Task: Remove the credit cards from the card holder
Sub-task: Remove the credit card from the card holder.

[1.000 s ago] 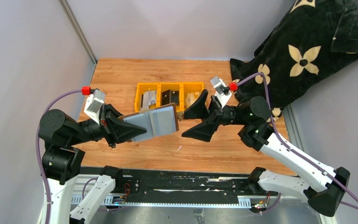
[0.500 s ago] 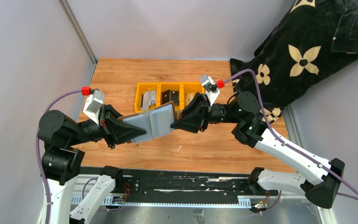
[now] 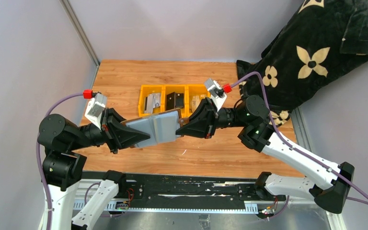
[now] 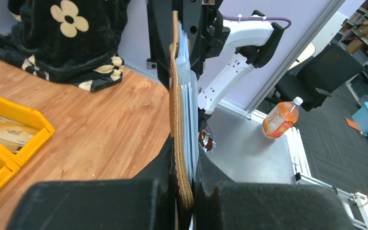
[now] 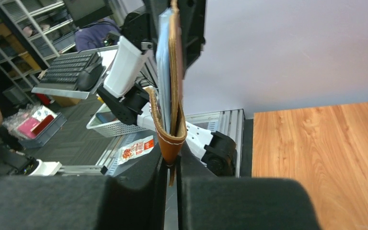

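A: Wood table (image 3: 124,76); card holder (image 3: 160,125) held mid-air over centre — left gripper (image 3: 135,135) clamps its 9 o'clock end.
B: Right gripper (image 3: 181,127) pinches the 3 o'clock edge. Opening step; next, prob. peel the flap wide.

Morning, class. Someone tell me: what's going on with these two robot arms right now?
The card holder, brown leather outside and grey inside, is held up above the wooden table from both ends. The left gripper clamps its left end, and the right gripper has its jaws pinched on the brown edge at the other end. No card is drawn out yet. The yellow bins sit just behind.
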Available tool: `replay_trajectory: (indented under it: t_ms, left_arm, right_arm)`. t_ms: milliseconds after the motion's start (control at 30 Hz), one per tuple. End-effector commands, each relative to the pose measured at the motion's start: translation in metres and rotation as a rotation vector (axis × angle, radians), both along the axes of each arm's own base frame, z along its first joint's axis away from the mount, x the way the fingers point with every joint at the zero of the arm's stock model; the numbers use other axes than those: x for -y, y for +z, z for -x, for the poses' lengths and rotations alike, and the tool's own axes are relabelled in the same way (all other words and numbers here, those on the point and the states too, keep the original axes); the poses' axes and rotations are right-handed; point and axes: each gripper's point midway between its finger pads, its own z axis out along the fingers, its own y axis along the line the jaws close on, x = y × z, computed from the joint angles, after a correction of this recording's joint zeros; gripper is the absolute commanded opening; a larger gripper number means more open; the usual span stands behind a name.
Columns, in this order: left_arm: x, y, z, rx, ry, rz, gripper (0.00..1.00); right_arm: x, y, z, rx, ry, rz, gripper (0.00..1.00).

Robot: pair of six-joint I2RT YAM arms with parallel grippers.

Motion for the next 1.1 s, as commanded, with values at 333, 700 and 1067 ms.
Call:
replay_trajectory:
  t_ms: [333,700,1067]
  left_arm:
    - [0.0,0.01,0.009,0.05,-0.026,0.01,0.0]
    - [-0.002,0.007,0.008,0.072,-0.011,-0.01,0.0]
    - [-0.005,0.004,0.001,0.115,0.053,-0.03,0.0]
  right_arm:
    - [0.005,0.031,0.04,0.084,0.149,-0.084,0.0]
    - [-0.021,0.023,0.02,0.101,-0.076,0.016,0.28]
    - [-0.033,0.009,-0.021,0.101,-0.436,0.117,0.53]
